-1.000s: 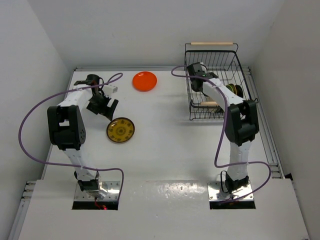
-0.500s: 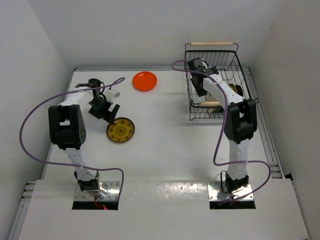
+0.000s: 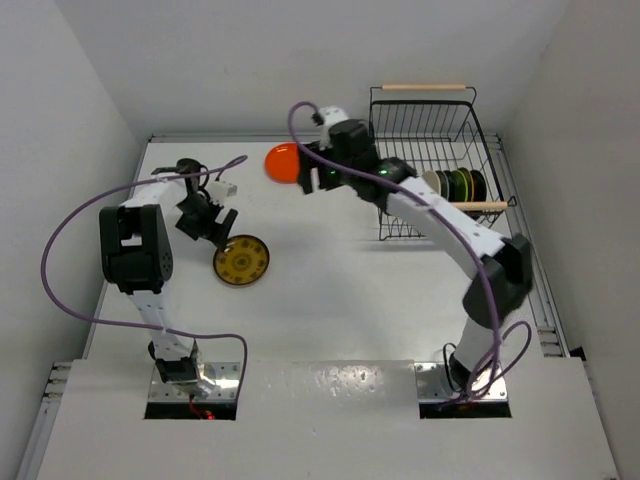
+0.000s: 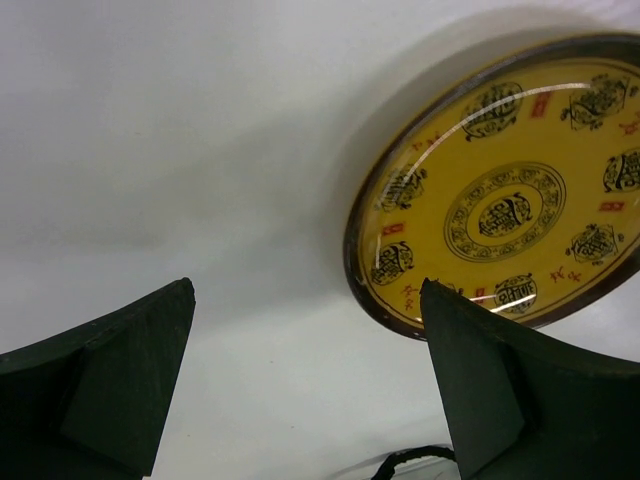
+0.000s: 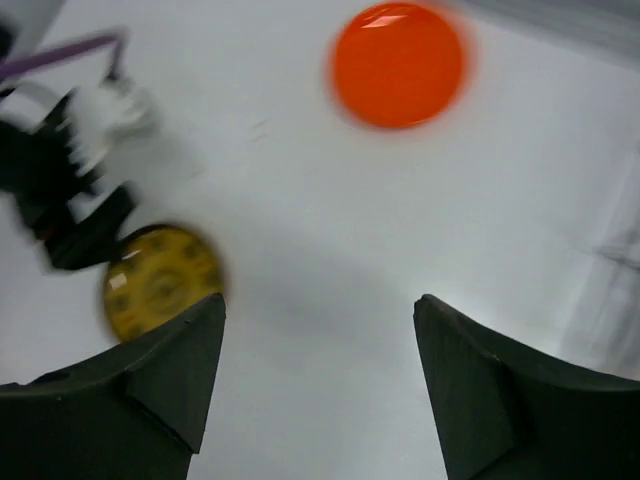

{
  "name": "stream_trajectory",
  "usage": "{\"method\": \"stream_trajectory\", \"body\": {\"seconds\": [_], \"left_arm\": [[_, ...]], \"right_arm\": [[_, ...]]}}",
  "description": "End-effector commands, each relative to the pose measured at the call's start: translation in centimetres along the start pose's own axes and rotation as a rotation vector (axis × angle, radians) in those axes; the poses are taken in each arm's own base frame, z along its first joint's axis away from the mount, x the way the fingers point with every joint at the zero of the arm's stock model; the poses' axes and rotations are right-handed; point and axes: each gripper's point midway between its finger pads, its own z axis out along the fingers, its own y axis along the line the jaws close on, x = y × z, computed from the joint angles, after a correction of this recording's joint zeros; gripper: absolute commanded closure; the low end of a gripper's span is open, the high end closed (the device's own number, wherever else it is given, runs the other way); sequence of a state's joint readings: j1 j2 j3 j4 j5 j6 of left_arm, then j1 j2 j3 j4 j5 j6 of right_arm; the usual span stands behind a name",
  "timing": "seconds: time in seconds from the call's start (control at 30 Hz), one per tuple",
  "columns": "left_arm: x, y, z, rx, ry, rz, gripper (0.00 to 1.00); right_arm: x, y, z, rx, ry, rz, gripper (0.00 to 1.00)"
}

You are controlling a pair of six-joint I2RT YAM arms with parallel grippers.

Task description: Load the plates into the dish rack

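Gleaming round yellow plate [image 4: 495, 215], perhaps glazed.

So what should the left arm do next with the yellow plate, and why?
Probably slide the open left pincer sideways toward the yellow plate, because it lies flat on the table beside one finger, not between them.
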State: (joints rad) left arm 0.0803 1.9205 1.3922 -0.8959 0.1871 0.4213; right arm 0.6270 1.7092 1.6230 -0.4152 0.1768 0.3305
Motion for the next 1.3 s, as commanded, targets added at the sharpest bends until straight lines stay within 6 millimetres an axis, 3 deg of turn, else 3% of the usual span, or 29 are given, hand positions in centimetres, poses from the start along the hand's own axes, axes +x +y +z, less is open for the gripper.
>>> {"method": "stream_trajectory", "body": {"seconds": [0.0, 0.03, 0.07, 0.1, 0.17, 0.2, 0.23, 0.3, 0.37, 0.4, 0.5, 0.63, 0.9, 0.93, 0.97, 1.03, 1.13, 1.23, 1.27], "left_arm": [[-2.3, 1.8, -2.5, -0.074, -0.095, -0.036, 0.00], [-2.5, 1.9, -3.3, -0.092, -0.111, -0.032, 0.00], [-2.9, 2.0, -3.7, -0.103, -0.130, -0.028, 0.00], [-3.2, 2.1, -4.0, -0.110, -0.146, -0.034, 0.00], [-3.5, 2.3, -4.9, -0.135, -0.171, -0.030, 0.00], [-3.6, 2.3, -4.9, -0.135, -0.171, -0.039, 0.00], [-3.4, 2.6, -4.9, -0.138, -0.172, -0.047, 0.00], [-3.3, 2.7, -5.0, -0.146, -0.167, -0.048, 0.00], [-3.3, 2.7, -5.0, -0.146, -0.167, -0.048, 0.00], [-3.0, 2.6, -4.7, -0.142, -0.160, -0.050, 0.00], [-3.0, 2.6, -4.7, -0.142, -0.159, -0.050, 0.00], [-3.0, 2.6, -4.7, -0.142, -0.159, -0.050, 0.00], [-3.1, 2.5, -4.7, -0.133, -0.164, -0.049, 0.00], [-3.1, 2.5, -4.7, -0.133, -0.164, -0.049, 0.00], [-2.8, 2.4, -4.5, -0.129, -0.156, -0.051, 0.00], [-2.8, 2.4, -4.5, -0.129, -0.156, -0.051, 0.00], [-2.7, 2.7, -4.9, -0.152, -0.154, -0.051, 0.00], [-3.5, 3.1, -6.3, -0.187, -0.187, -0.046, 0.00], [-3.9, 3.7, -6.9, -0.200, -0.204, -0.053, 0.00]], "right_arm": [[5.1, 10.9, 5.2, -0.401, 0.166, 0.154, 0.25], [7.6, 12.0, 7.0, -0.404, 0.238, 0.174, 0.22], [8.6, 12.9, 8.6, -0.414, 0.269, 0.187, 0.21], [8.8, 14.5, 8.5, -0.453, 0.298, 0.221, 0.19], [11.9, 15.4, 10.9, -0.452, 0.363, 0.268, 0.19], [12.3, 15.7, 11.2, -0.459, 0.364, 0.271, 0.22], [14.7, 15.8, 12.4, -0.446, 0.407, 0.279, 0.23], [15.6, 16.3, 12.9, -0.448, 0.431, 0.305, 0.30], [18.4, 16.7, 13.8, -0.446, 0.483, 0.305, 0.36], [18.7, 17.2, 13.6, -0.478, 0.505, 0.308, 0.43], [22.7, 17.7, 13.5, -0.499, 0.599, 0.310, 0.54], [25.1, 18.0, 13.3, -0.490, 0.644, 0.314, 0.76], [26.5, 17.4, 14.2, -0.450, 0.672, 0.308, 0.76], [26.7, 17.4, 14.3, -0.452, 0.677, 0.311, 0.92], [26.8, 17.3, 14.2, -0.452, 0.680, 0.313, 1.00], [26.2, 17.1, 14.0, -0.449, 0.670, 0.301, 1.00], [21.5, 16.5, 13.0, -0.448, 0.560, 0.231, 1.00], [11.9, 13.9, 11.1, -0.336, 0.326, 0.145, 1.00], [8.9, 11.9, 9.6, -0.253, 0.261, 0.093, 1.00]]}}
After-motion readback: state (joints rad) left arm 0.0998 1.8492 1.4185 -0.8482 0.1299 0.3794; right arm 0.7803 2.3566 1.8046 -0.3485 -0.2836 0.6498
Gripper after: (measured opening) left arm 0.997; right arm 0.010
